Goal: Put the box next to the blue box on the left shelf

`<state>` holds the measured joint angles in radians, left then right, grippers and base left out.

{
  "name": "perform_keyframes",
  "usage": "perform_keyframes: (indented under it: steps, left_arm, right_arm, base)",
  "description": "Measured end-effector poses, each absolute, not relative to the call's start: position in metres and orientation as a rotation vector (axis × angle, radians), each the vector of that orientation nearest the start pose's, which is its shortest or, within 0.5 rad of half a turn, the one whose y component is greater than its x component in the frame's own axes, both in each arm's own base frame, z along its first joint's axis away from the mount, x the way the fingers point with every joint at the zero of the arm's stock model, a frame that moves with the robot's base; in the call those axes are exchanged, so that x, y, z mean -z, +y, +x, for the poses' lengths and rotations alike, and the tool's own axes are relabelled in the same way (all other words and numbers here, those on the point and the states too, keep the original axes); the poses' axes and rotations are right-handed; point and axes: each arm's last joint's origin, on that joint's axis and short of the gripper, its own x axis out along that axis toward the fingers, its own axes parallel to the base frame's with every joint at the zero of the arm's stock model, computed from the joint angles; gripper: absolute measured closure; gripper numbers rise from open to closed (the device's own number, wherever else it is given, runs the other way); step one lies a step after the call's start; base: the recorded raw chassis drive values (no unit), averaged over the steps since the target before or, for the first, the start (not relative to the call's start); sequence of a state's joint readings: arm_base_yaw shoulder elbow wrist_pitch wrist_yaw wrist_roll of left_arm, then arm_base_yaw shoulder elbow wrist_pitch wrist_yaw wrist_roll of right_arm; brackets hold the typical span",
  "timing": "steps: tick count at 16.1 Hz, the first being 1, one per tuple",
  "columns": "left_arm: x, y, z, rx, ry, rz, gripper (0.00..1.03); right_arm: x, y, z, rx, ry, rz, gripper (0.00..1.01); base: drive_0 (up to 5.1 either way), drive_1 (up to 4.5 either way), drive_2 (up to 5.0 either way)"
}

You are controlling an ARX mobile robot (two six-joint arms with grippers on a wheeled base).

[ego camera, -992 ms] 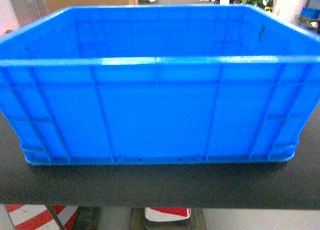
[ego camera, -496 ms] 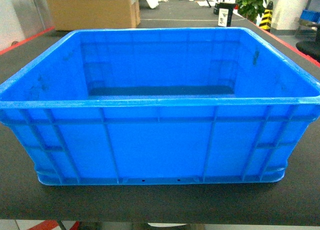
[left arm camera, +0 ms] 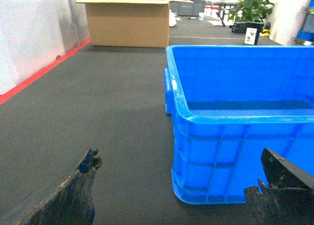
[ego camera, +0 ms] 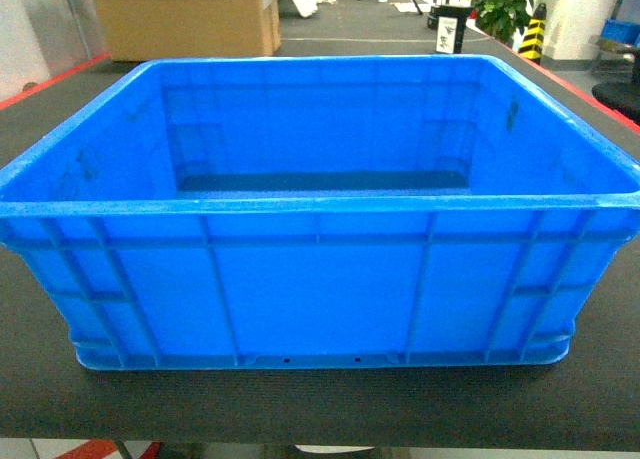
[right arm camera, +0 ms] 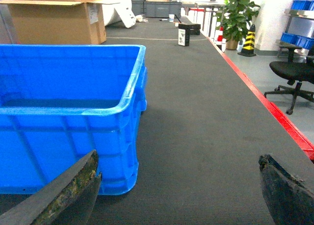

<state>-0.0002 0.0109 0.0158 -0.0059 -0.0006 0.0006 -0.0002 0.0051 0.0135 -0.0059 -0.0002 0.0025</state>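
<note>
Post-release step: box (ego camera: 318, 279) on dark table (left arm camera: 98, 117), ungrasped. Left gripper (left arm camera: 171, 186) at 9 o'clock, right gripper (right arm camera: 176, 186) at 3 o'clock, fingers spread, probably clear. Next: withdraw grippers.

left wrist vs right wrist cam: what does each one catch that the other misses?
Left wrist only: the box's left end wall and near-left corner, the left end effector wide open with that corner between its fingers, not touching, and a red floor line along a pale wall.

Right wrist only: the box's right end, the open right end effector, an office chair and a striped cone.

Both: the blue box, dark mat, cardboard box, potted plant.
</note>
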Motion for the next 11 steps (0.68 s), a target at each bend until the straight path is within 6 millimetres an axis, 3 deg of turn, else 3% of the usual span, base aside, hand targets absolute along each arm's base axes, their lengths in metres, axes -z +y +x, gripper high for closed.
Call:
perform_keyframes:
  steps: [11]
  left_arm:
    - [-0.1675,0.0000,0.0974,0.000,0.001,0.001,0.05]
  right_arm:
    - [-0.1672,0.0000,0.0972,0.000,-0.002,0.002,0.03]
  base:
    - [0.0,0.00,0.0]
